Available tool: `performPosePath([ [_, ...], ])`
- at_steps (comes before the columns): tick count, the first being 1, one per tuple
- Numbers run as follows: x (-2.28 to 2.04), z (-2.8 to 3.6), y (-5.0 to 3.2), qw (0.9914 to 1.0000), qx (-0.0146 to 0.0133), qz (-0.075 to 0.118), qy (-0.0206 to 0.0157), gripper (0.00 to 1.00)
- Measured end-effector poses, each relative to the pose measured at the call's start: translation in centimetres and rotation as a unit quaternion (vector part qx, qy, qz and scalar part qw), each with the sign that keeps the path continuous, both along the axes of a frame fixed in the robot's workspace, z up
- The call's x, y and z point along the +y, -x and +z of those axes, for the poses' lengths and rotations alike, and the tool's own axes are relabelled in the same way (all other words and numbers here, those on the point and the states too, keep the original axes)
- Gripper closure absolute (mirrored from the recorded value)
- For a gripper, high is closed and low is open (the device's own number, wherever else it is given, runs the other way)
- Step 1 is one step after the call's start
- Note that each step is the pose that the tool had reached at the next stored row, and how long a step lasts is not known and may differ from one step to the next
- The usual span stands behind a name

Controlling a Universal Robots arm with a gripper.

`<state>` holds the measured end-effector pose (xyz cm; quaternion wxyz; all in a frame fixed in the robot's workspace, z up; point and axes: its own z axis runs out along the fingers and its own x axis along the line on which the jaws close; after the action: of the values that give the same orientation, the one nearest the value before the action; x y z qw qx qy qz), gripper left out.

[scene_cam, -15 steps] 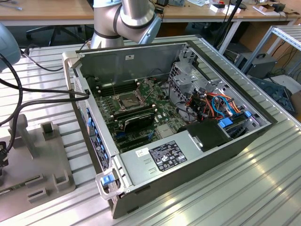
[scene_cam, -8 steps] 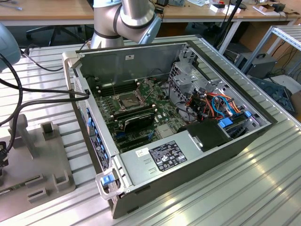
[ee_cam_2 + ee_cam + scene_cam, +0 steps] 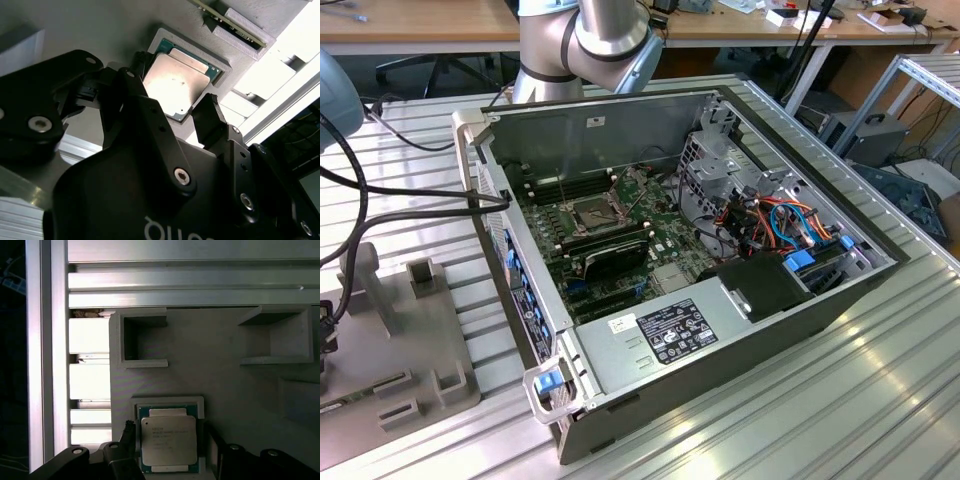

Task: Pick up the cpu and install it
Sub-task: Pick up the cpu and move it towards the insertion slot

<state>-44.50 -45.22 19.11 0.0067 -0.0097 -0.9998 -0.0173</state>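
The gripper [image 3: 167, 434] is standing open and holding nothing. It is straddling the cpu [image 3: 169, 446] with its fingers [image 3: 129, 437] just clear of two opposite edges, which I judge is lining up a pinch across them. The cpu is lying flat, metal top up, in a shallow square pocket [image 3: 167, 401] of a grey holder block [image 3: 215, 385], which is keeping it level and square for that grip. The ribbed metal table [image 3: 190, 280] is carrying the block. In the exterior view, the socket [image 3: 595, 212] is sitting face up inside the open computer case [image 3: 620, 130].
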Motion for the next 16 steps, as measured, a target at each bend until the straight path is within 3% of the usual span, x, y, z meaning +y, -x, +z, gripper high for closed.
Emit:
performPosePath([
  [16,0.08,0.0,0.0,0.99972,0.0,0.024,0.0,0.35],
])
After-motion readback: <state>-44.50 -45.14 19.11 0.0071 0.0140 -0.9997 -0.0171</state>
